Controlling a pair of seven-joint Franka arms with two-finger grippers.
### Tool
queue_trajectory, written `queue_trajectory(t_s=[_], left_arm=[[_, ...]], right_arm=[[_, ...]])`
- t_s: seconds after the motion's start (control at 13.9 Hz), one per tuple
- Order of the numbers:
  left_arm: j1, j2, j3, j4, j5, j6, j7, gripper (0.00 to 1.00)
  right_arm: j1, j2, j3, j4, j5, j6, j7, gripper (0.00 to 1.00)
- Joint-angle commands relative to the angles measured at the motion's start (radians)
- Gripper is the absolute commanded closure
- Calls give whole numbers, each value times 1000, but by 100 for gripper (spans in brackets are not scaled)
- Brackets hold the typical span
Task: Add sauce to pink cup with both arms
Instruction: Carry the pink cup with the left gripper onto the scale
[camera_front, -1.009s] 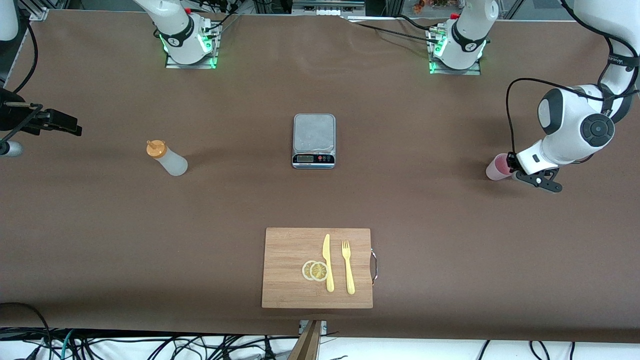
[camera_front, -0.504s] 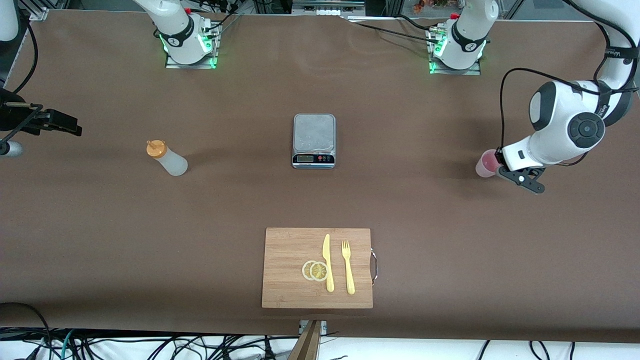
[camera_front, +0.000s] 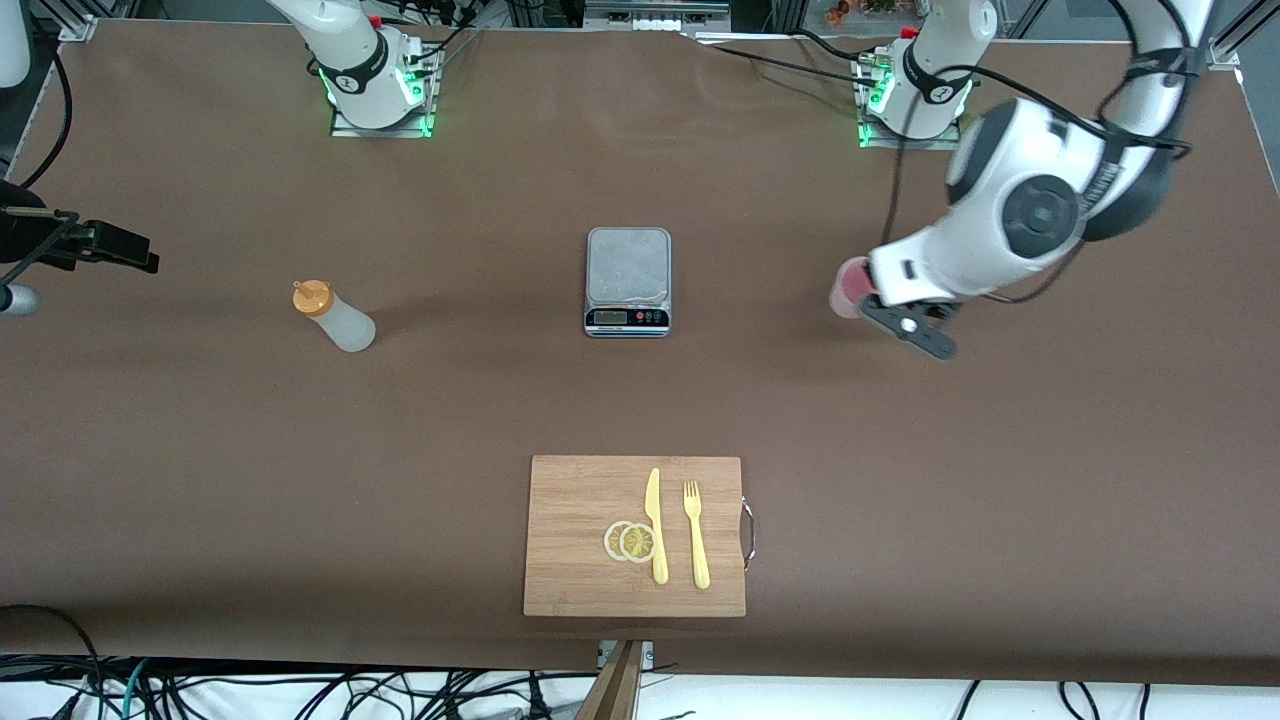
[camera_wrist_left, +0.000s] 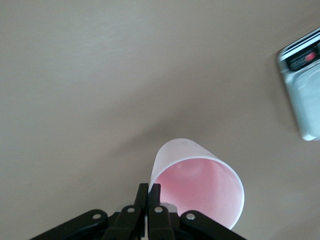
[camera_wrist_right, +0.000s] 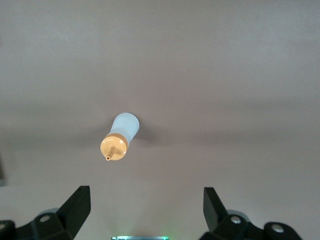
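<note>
The pink cup hangs upright over the bare table, between the grey scale and the left arm's end. My left gripper is shut on its rim, one finger inside and one outside. In the left wrist view the gripper pinches the wall of the cup, whose inside looks empty. The sauce bottle with its orange cap stands toward the right arm's end. My right gripper hovers open near that table edge. In the right wrist view the bottle is well ahead of the open gripper.
The scale shows at the edge of the left wrist view. A wooden cutting board lies near the front camera, carrying a yellow knife, a yellow fork and two lemon slices.
My left arm has carried the pink cup from the left arm's end of the table toward the scale. The right arm has hardly moved.
</note>
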Motion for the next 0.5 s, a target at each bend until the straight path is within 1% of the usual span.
queue_trajectory(t_s=[0.0,0.14,0.36,0.43], left_arm=[[-74,102,-72,87,-14,-8,-246,100],[-192,151,-72,99,-12,57,-447,100],[-325,241,-69,98,0,253,-722,100],[-356,264,-65,95,3,290,-773,100]], right_arm=[[1,9,0,16,-2,-7,-1,0],[-1,27,0,16,2,-5,1,0],[4,42,0,16,-10,-5,1,0],[1,42,0,16,-10,-7,-1,0]])
